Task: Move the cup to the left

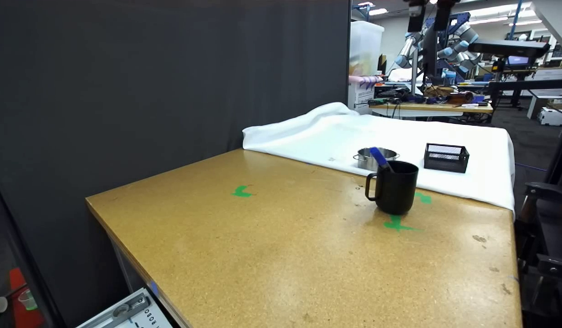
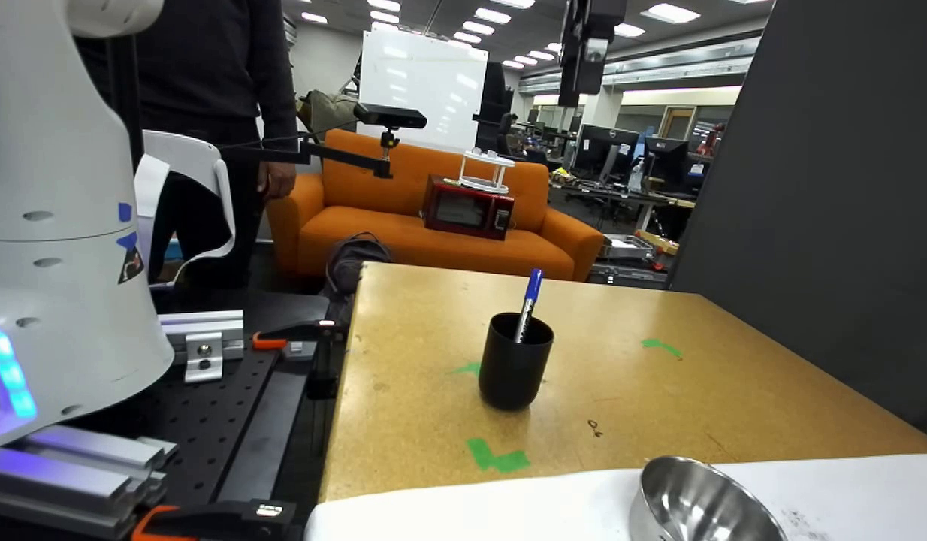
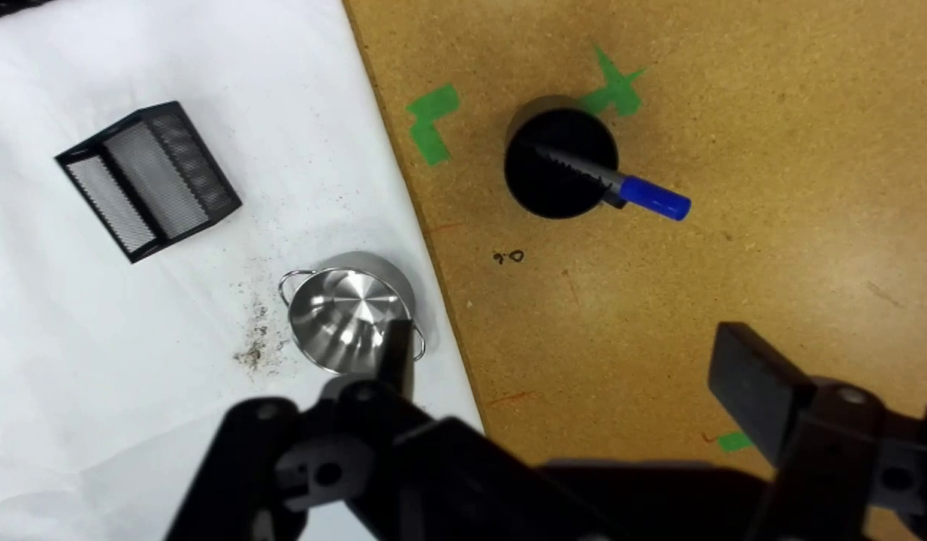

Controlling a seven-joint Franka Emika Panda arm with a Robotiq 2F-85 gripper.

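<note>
Above a table point(image 1: 272, 255), the pincer point(image 3: 576, 368) is hanging, fingers spread wide, gripping nothing; the cup point(image 3: 554, 188) is standing at its twelve o'clock in the wrist view, holding a marker point(image 3: 636, 189); this is looking like the approach, next calling for centring and descending.

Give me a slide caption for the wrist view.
Black mug holding a blue-capped marker on the tabletop, metal pot and mesh basket on white cloth, open end effector in the foreground.
</note>
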